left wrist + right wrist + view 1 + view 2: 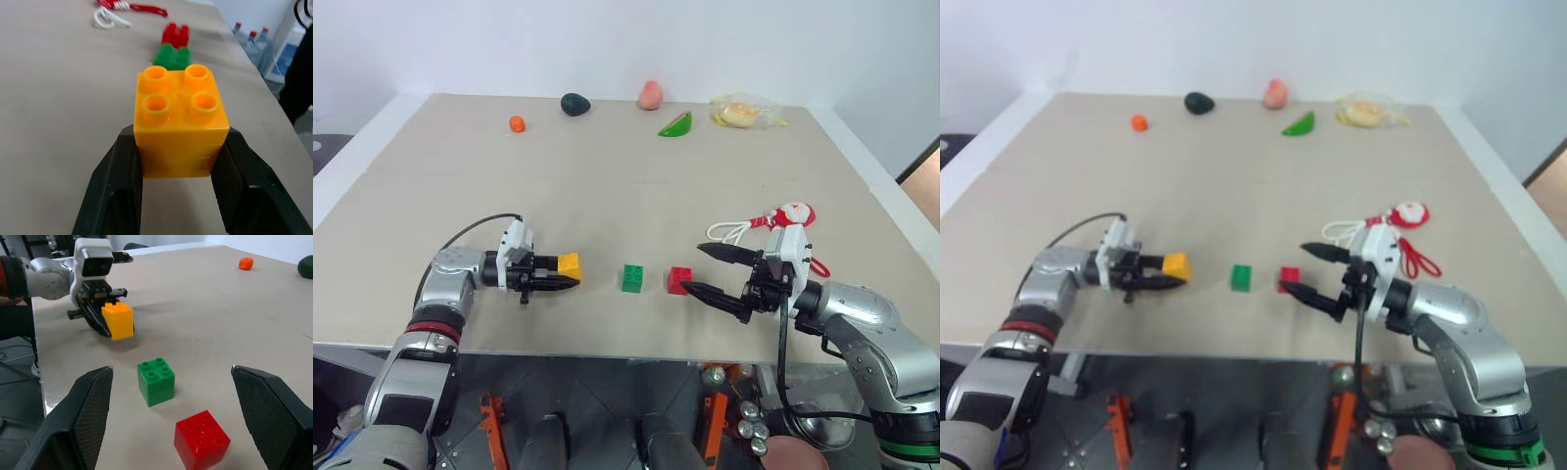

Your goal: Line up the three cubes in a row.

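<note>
yellow cube (570, 264): yellow-orange plastic block, four round studs on top, studs up; clamped between the two black fingers of the left pincer (558, 278), near the front edge of the tabletop (607, 186).
green cube (632, 278): same studded type, sits loose on the tabletop just right of the yellow one, gap between them.
red cube (679, 280): studded, right of the green one, small gap; the three sit roughly in one line running left to right.
left pincer: narrow, gripping the yellow cube by its two side faces; the cube sticks out past the fingertips toward the green cube.
left arm: forearm low over the tabletop, wrist turned so the pincer points about level toward the robot's right.
right pincer (707, 270): wide, holding nothing; the red cube sits just off its fingertips, not touching.
right arm: wrist roughly level, fingers aimed forward and left at the row.
Santa toy (790, 216): on the tabletop behind the right wrist, with white rope loops.
</note>
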### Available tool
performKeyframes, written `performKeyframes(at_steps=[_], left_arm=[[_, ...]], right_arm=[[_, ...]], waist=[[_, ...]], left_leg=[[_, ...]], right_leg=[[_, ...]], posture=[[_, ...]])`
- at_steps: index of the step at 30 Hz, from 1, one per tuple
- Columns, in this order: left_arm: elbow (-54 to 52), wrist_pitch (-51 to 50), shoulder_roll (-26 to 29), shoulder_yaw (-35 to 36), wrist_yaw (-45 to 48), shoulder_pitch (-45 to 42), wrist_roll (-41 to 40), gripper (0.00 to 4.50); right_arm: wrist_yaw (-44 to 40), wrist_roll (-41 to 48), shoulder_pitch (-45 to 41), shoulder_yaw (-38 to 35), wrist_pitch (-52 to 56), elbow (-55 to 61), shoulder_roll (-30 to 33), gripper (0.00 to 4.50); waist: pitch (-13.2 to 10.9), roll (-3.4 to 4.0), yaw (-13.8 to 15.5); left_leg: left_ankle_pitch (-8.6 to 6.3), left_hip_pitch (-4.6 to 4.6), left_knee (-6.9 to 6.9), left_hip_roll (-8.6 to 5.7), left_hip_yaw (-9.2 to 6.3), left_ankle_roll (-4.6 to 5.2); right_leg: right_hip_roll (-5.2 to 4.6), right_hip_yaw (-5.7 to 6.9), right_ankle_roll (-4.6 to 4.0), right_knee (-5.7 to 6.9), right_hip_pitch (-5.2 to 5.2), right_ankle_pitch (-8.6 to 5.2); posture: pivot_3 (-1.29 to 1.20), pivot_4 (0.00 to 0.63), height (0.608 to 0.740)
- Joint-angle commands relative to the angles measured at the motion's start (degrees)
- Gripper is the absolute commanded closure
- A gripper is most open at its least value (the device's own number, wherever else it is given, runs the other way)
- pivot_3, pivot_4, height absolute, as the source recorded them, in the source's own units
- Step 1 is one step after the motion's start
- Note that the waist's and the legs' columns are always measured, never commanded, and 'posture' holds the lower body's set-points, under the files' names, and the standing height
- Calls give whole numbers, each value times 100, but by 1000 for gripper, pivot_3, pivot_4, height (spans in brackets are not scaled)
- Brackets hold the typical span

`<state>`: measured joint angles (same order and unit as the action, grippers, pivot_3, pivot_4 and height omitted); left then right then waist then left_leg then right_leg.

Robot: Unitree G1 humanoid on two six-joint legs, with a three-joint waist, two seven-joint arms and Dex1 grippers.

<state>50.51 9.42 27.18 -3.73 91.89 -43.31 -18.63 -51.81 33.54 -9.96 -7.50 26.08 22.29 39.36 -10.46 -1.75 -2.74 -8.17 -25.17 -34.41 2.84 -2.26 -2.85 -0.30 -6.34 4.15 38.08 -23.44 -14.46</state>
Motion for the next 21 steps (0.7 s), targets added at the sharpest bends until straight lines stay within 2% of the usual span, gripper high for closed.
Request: performKeyframes(at_steps=[1,10,21], left_arm=[[523,808,65,-236,61,-302,292,3169],[1357,1828,-304,43,-105,-730,597,3169],[1669,2137,-331,123,-147,-851,933,3169]], right_arm=[[101,151,72,-234,46,356,76,524],[214,210,142,-253,104,443,80,524],[215,212,67,-227,109,394,95,524]], waist=[[0,0,0],[0,0,0],[0,0,0]], left_leg=[[0,-1,-3,-1,0,0],[0,-1,-10,-1,1,0],[0,-1,-9,-1,-1,0]], right_leg=[[-1,-1,-8,0,1,-5],[-1,-1,-13,0,2,-2],[0,-1,-2,0,3,4]], posture=[[0,150,740],[0,150,740],[0,150,740]])
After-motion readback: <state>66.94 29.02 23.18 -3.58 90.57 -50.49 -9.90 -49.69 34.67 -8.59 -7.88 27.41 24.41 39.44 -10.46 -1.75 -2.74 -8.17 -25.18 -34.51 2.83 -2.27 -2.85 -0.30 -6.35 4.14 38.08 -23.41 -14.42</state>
